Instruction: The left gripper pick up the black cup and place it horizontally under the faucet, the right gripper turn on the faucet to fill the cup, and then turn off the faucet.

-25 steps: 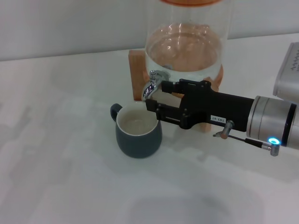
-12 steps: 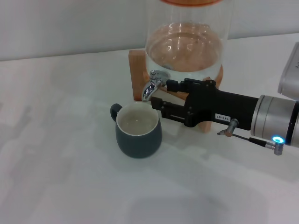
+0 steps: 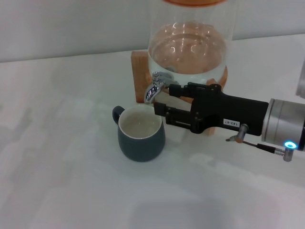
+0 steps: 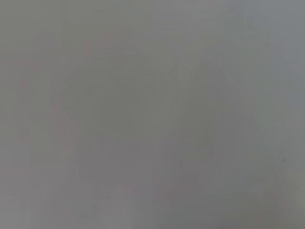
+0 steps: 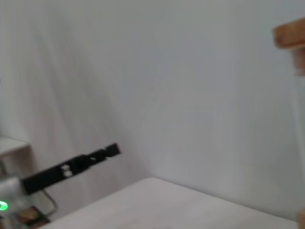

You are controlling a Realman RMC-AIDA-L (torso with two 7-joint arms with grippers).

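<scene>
Right hand (image 3: 162, 99) is just starting to back off faucet (image 3: 154, 88).

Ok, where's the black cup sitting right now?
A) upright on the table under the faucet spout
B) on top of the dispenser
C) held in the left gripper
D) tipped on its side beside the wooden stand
A: in the head view the black cup stands upright on the table, its open mouth just below the faucet, with the right gripper beside the spout.

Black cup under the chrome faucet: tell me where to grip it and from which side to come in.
Grip the rounded dark grey-black cup across its body, coming from the robot's left. Its small loop handle points to the far left, the shiny chrome faucet overhangs the rim, and the blocky black right gripper crowds the right side. It stands upright, so probably keep it level.
</scene>
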